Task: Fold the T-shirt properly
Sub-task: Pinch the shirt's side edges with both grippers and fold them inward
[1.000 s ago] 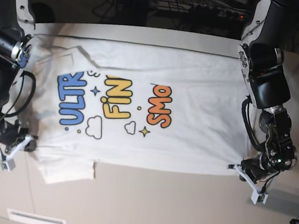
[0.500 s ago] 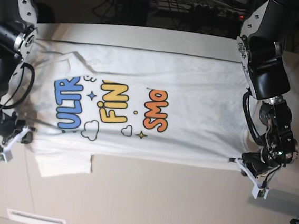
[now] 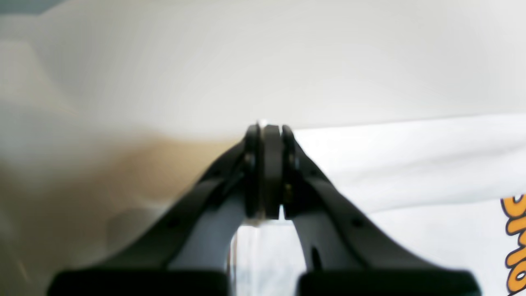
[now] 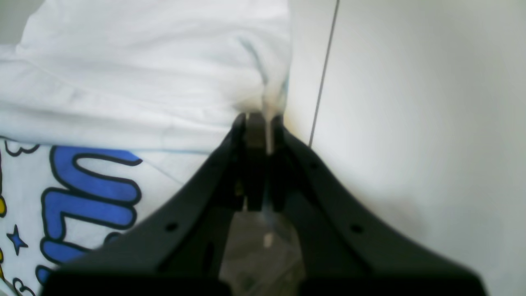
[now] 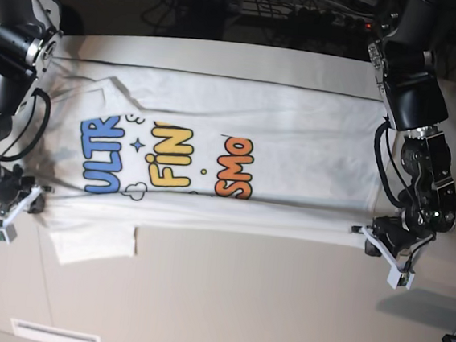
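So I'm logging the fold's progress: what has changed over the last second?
Both grippers, left and right, have carried the near edge of the T-shirt away from the camera, so a white band now covers the clouds and the letters' lower ends. The whole shirt shifted slightly toward the right arm's side. Unchanged: both grippers stay shut on the cloth, and the far edge lies flat on the table.

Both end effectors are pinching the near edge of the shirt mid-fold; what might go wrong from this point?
1. The left end effector grips only a thin sliver of the T-shirt, so the edge may slip free.
2. The sleeve by the right end effector hangs out past the lifted edge and may end up bunched.
3. The lifted edge already covers the bottom of the print; uneven pulling may skew the fold.
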Motion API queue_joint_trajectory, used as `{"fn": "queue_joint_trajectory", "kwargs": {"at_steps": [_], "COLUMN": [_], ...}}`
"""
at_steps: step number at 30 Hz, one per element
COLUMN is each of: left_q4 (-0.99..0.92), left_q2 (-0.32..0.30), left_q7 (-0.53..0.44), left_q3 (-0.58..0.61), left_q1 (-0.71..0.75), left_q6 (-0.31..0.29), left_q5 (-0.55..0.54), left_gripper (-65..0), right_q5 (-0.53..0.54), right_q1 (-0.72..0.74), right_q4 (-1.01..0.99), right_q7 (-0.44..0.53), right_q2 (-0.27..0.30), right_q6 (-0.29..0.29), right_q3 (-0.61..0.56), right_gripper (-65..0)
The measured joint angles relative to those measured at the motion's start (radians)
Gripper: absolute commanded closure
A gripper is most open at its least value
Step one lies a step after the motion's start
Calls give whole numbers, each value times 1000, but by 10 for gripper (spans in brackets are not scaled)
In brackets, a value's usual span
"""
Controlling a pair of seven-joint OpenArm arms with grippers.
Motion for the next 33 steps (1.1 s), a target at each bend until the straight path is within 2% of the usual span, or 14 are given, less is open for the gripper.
{"fn": "queue_joint_trajectory", "kwargs": {"at_steps": [5, 12, 19, 33], "left_q4": [42, 70, 114, 146], "left_q2": [-4, -3, -3, -2], "left_q7": [-1, 0, -4, -1], "left_q3": [0, 0, 2, 2], "left_q1": [42, 113, 163, 222], "left_q6": [0, 0, 0, 0], "left_q5": [2, 2, 0, 1], "left_gripper": [0, 0, 0, 0], "right_q5": [-3, 0, 3, 3], "right_q1": [-37, -75, -86, -138], "right_q4": [27, 159, 167, 167], "right_q7": [-3, -84, -154, -159], "right_q2": [0, -3, -3, -12], "right_q6": [0, 3, 3, 3], "right_q3": [0, 0, 0, 1], "right_gripper": [0, 0, 0, 0]}}
